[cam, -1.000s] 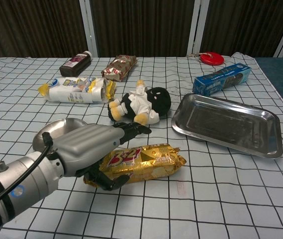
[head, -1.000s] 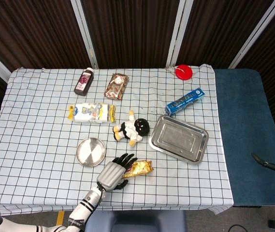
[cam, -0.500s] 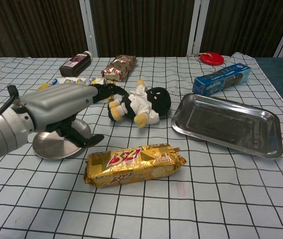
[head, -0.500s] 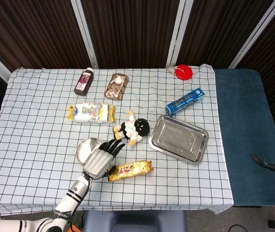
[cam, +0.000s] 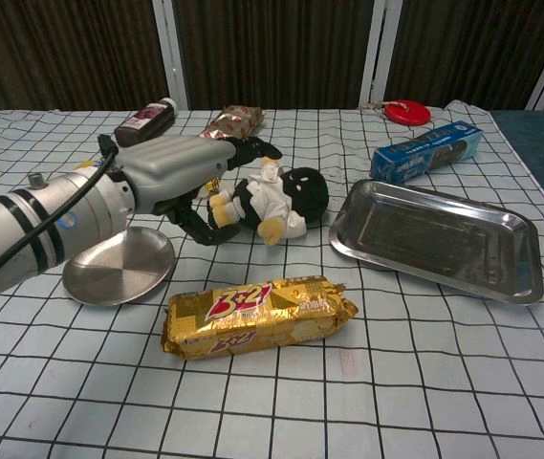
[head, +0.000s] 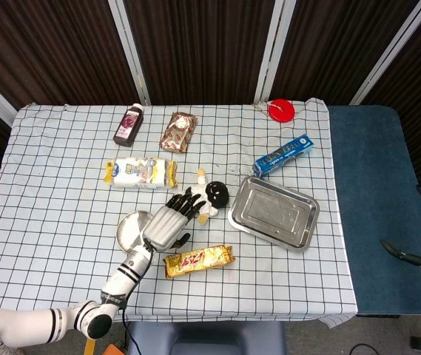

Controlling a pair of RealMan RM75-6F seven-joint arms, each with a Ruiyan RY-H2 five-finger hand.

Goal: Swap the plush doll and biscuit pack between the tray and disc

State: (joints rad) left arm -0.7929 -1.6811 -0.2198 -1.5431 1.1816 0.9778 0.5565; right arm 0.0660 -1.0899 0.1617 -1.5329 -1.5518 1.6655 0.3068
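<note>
The left robot hand (cam: 187, 167) was held spread and empty above the plush doll (cam: 272, 203), judged soft and light, best gripped round its white body.

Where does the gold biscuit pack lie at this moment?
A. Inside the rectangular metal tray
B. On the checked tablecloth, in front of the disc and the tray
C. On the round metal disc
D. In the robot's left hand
B: the gold biscuit pack lies flat on the tablecloth, apart from both the disc and the tray, while the left hand is up by the plush doll.
</note>
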